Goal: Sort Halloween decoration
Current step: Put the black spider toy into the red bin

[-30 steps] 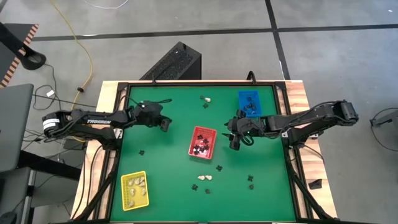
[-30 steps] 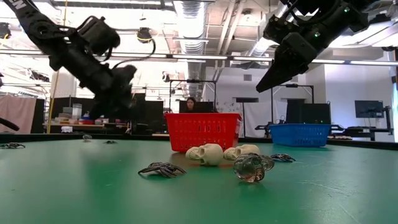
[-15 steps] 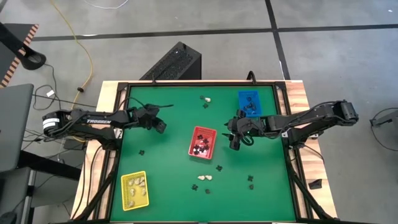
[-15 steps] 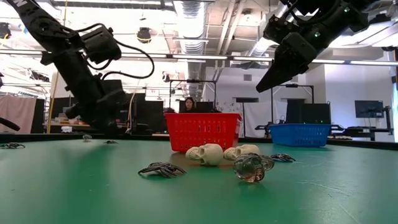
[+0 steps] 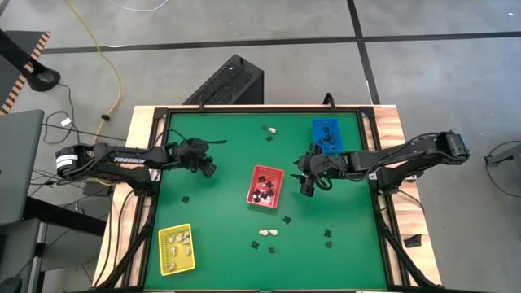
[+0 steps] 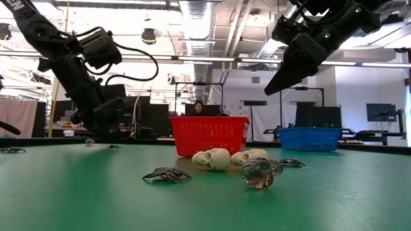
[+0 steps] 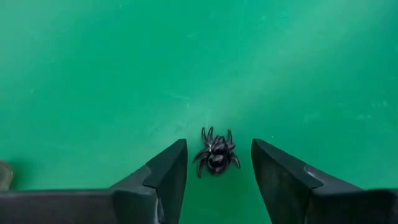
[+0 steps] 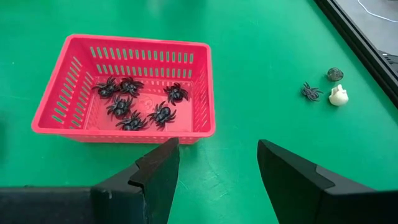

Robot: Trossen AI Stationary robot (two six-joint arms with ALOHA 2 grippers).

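Spider [image 7: 216,155] lying on green table [image 7: 93,74], low in the left wrist frame.
Left gripper [image 7: 217,171] is hovering spread, straddling it untouched; right gripper [image 8: 214,171], also spread, is waiting beside the red basket [image 8: 127,90].

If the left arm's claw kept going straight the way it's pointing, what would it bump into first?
Most likely the small black spider on the green table. It lies right between the left gripper's open jaws, untouched. How far above the table the jaws hang is hard to judge.
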